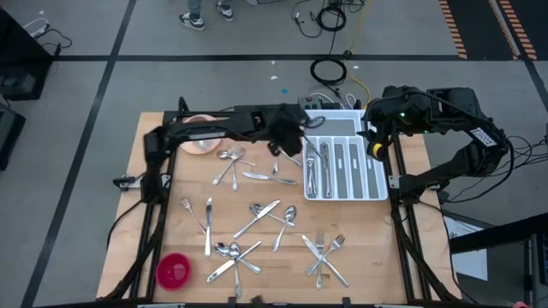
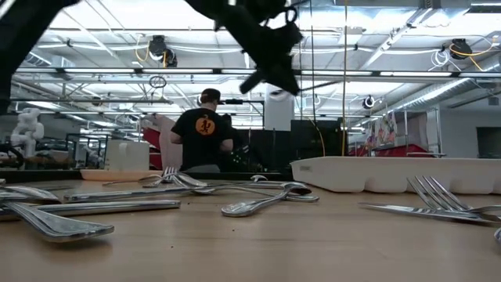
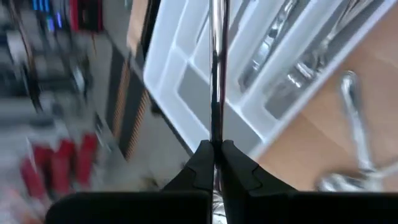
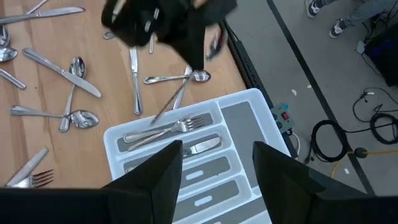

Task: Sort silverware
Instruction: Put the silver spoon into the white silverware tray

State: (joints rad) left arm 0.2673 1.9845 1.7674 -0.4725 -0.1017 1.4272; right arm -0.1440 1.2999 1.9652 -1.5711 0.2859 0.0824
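Left gripper (image 3: 216,163) pinched on a slim silver utensil handle (image 3: 216,74), held above the white cutlery tray (image 1: 374,190) at its left edge. Loose silverware (image 1: 257,218) scattered across the wooden table (image 1: 402,257). Right gripper (image 4: 214,163) partly open, empty, hovering over the tray's far side.
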